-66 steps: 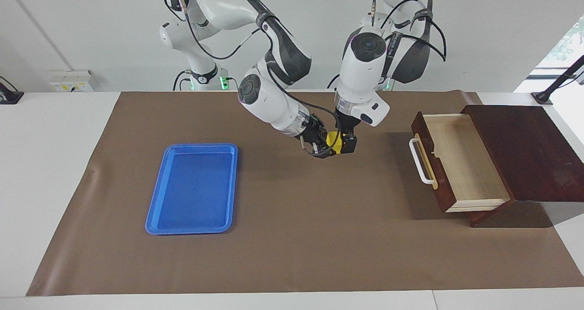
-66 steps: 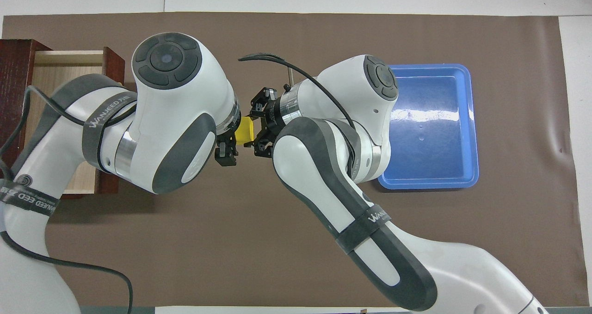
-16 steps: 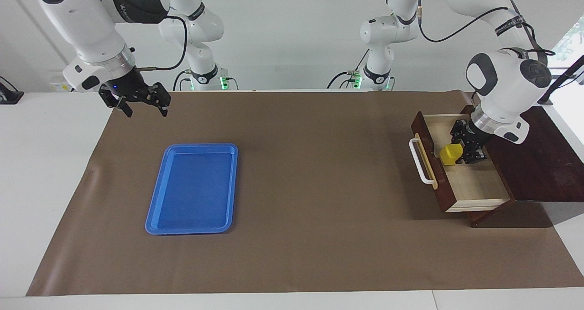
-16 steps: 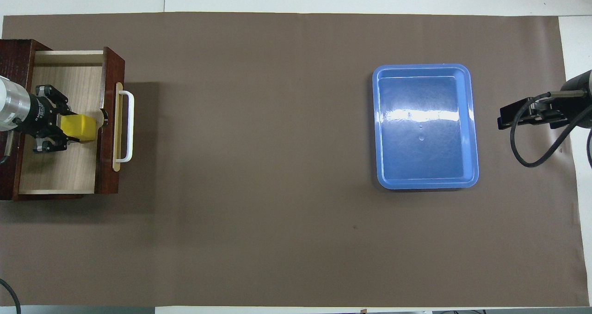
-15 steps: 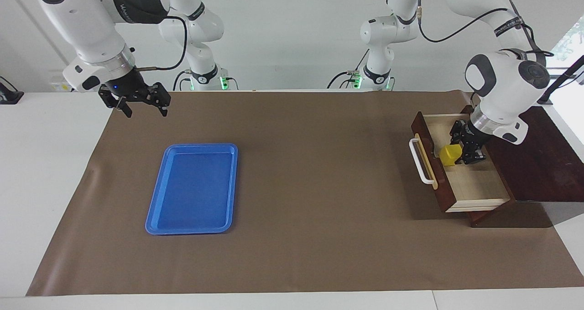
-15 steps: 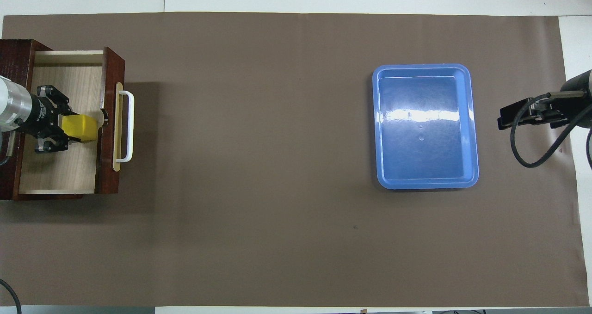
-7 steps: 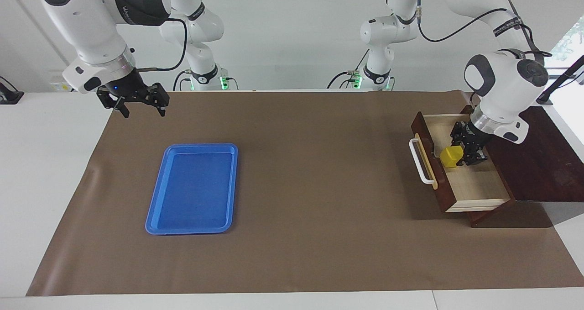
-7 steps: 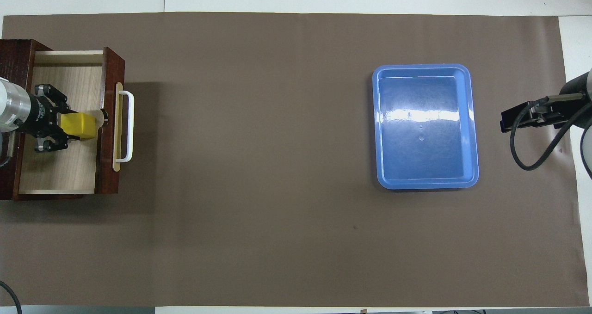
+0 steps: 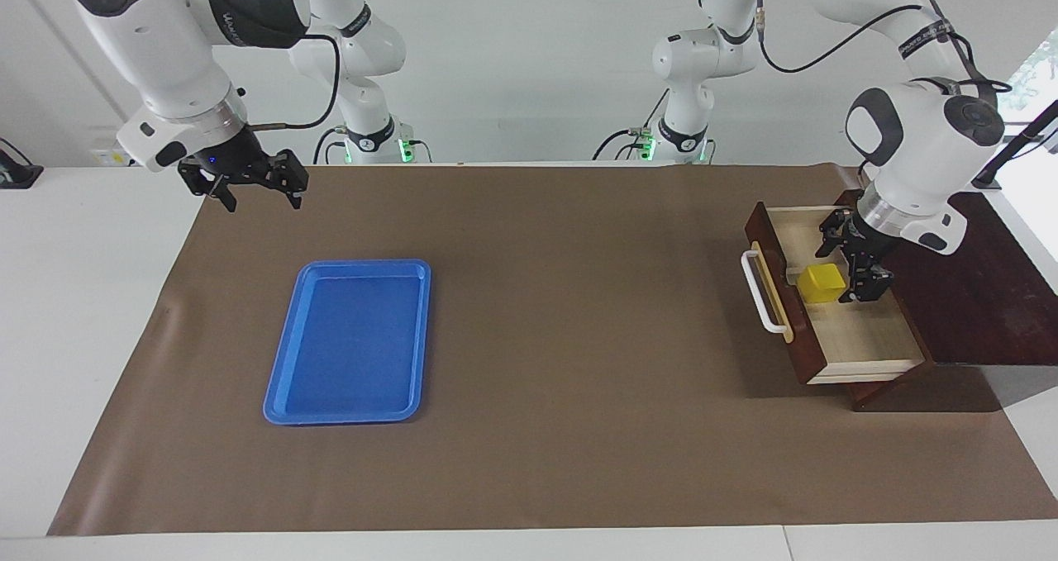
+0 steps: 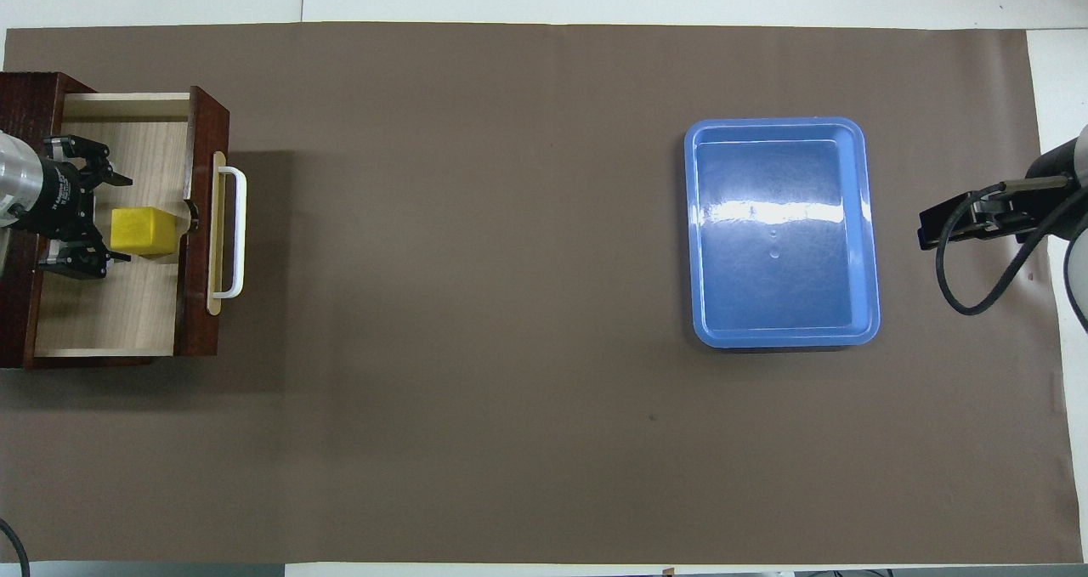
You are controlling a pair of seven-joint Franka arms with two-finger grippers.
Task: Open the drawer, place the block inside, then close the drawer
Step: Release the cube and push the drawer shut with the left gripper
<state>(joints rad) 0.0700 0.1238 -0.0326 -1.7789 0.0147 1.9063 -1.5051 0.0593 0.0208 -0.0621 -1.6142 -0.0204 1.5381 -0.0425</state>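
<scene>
The dark reddish-brown drawer [image 9: 864, 338] [image 10: 110, 313] stands pulled out of its wooden box [image 9: 967, 280] at the left arm's end of the table, white handle [image 9: 754, 292] [image 10: 240, 233] toward the middle. The yellow block [image 9: 822, 282] [image 10: 143, 230] rests on the pale drawer floor, close to the front panel. My left gripper [image 9: 836, 273] [image 10: 121, 218] is open low in the drawer, one finger on each side of the block and apart from it. My right gripper [image 9: 263, 204] [image 10: 943, 224] waits open and empty, raised over the right arm's end of the brown mat.
A flat blue tray [image 9: 347, 338] [image 10: 782, 246] lies empty on the brown mat toward the right arm's end. The wooden box sits at the mat's edge at the left arm's end.
My left gripper has opened and let go of the block, which now sits on the drawer floor. The right arm has moved from the middle of the table out to its own end.
</scene>
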